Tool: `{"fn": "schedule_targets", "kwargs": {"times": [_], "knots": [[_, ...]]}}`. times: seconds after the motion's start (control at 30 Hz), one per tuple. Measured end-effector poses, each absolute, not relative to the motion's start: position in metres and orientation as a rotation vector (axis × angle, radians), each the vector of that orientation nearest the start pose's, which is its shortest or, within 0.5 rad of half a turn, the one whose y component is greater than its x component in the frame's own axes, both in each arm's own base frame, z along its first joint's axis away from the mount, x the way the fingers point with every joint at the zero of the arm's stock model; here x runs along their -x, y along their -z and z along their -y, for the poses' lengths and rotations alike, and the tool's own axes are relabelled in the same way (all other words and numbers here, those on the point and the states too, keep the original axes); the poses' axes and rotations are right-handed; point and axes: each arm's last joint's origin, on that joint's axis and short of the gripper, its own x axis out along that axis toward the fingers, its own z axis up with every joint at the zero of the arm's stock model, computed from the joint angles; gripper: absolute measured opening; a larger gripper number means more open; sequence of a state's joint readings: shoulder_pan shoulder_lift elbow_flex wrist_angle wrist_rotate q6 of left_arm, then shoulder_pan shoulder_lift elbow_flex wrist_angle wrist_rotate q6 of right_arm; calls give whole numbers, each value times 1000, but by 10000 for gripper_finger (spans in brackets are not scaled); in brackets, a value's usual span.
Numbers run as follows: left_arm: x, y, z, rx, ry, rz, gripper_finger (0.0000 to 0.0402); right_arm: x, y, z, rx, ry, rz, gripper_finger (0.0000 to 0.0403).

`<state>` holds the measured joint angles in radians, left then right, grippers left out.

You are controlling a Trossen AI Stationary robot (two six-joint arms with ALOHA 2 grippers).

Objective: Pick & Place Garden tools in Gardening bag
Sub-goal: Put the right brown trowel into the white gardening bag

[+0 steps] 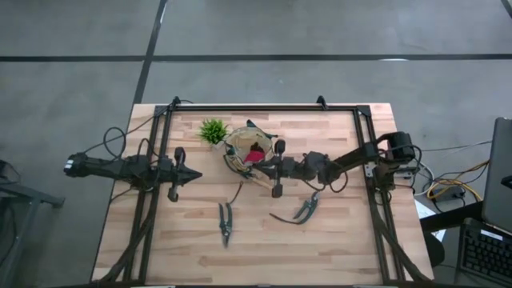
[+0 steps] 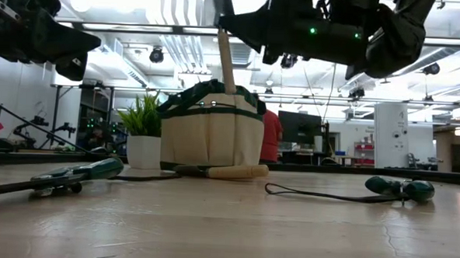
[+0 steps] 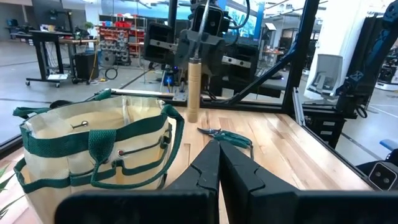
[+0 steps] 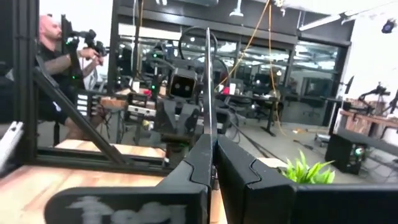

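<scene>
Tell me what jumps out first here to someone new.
The right gripper, jaws shut on a wooden-handled trowel, holds it upright over the tan, green-trimmed gardening bag at the table's back middle. Two pruning shears lie on the wood in front, and the left gripper waits shut to the bag's left.

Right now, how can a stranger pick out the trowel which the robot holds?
Find the tan gardening bag beside the green plant. The right gripper is shut beside it, and the trowel hangs from it, wooden handle down. Unlike the wooden handle lying at the bag's foot, it is in the air.
</scene>
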<state>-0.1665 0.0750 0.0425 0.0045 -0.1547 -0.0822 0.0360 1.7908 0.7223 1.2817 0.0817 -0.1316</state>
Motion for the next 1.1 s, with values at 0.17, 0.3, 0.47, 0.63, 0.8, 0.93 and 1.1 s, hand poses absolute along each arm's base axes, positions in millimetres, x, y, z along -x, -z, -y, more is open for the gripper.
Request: {"fn": "schedule_targets", "kwargs": {"times": [0.17,0.3,0.47,0.63,0.8,0.93,1.1], "knots": [[-99,-173,12,78,10,-28,10,-342,-196,2,119,91,214,8],[-99,-173,12,78,10,-28,10,-348,-205,1,88,35,252,8],[-99,-173,12,78,11,-28,10,-362,-219,-3,118,20,267,8],[-99,-173,12,78,11,-28,10,-384,-214,-2,136,27,249,8],[-99,-173,12,78,10,-27,10,-404,-204,-2,161,32,241,8],[-99,-173,12,78,10,-27,10,-419,-197,4,191,56,233,8],[-99,-173,12,78,11,-28,10,-433,-181,14,213,83,147,8]]}}
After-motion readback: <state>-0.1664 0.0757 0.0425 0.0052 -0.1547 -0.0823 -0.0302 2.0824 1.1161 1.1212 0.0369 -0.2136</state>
